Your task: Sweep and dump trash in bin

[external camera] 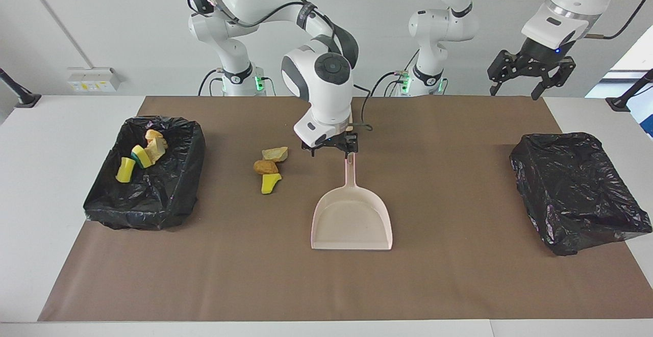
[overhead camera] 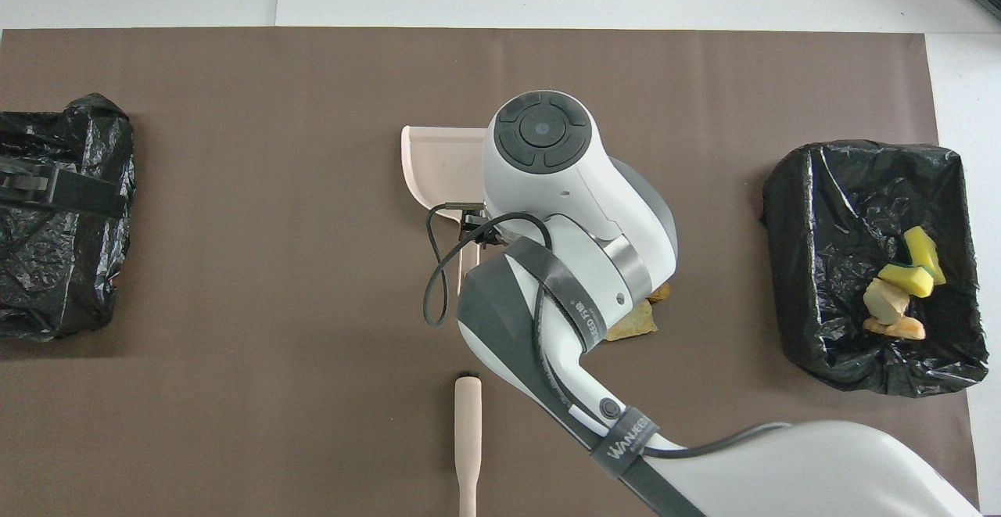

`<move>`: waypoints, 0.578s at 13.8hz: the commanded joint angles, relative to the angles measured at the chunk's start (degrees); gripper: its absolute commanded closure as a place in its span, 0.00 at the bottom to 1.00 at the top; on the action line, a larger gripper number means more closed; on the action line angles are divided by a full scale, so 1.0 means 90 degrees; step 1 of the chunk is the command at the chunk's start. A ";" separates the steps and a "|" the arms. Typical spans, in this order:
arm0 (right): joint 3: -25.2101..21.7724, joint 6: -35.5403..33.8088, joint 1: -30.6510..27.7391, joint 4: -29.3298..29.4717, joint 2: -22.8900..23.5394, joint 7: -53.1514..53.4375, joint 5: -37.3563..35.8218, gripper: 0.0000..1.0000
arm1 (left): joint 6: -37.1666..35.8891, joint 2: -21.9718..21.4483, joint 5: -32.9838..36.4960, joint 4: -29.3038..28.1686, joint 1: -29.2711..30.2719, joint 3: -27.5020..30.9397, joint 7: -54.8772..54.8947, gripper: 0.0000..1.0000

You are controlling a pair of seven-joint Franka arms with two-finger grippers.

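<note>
Right gripper (external camera: 330,149) open, lifted clear above dustpan (external camera: 352,219) handle. Left gripper (external camera: 529,74) open, waiting aloft. Loose trash (external camera: 269,167) beside dustpan; remainder in bin (external camera: 176,194). Advisable: approach trash low, sweep toward dustpan mouth.

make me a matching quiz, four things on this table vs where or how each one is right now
Things:
1. pink dustpan
2. three loose chunks
3. right hand
4. left hand

Places or states:
a. raised over the left arm's end of the table
b. lying flat on the brown mat, held by nothing
c. open, just above the dustpan's handle end
d. on the mat between the dustpan and the bin with trash

Pairs: 1-b, 2-d, 3-c, 4-a
</note>
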 commanded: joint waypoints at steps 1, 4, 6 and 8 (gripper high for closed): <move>0.0070 -0.0485 -0.0019 -0.0587 -0.0883 -0.0018 0.0591 0.00 | 0.0382 0.0468 0.0132 -0.0016 -0.0550 -0.0027 -0.0064 0.00; 0.0080 -0.1072 0.0204 -0.1562 -0.1821 0.0099 0.1033 0.00 | 0.0928 0.0869 0.0113 -0.0015 -0.1098 -0.0046 -0.0852 0.00; 0.0080 -0.0491 0.0372 -0.2984 -0.2717 0.0353 0.1783 0.00 | 0.1436 0.1007 0.0074 -0.0132 -0.1478 -0.0046 -0.1225 0.00; 0.0080 0.0466 0.0721 -0.4479 -0.3549 0.0363 0.2360 0.00 | 0.1651 0.1309 0.0045 -0.0181 -0.1821 -0.0056 -0.1508 0.00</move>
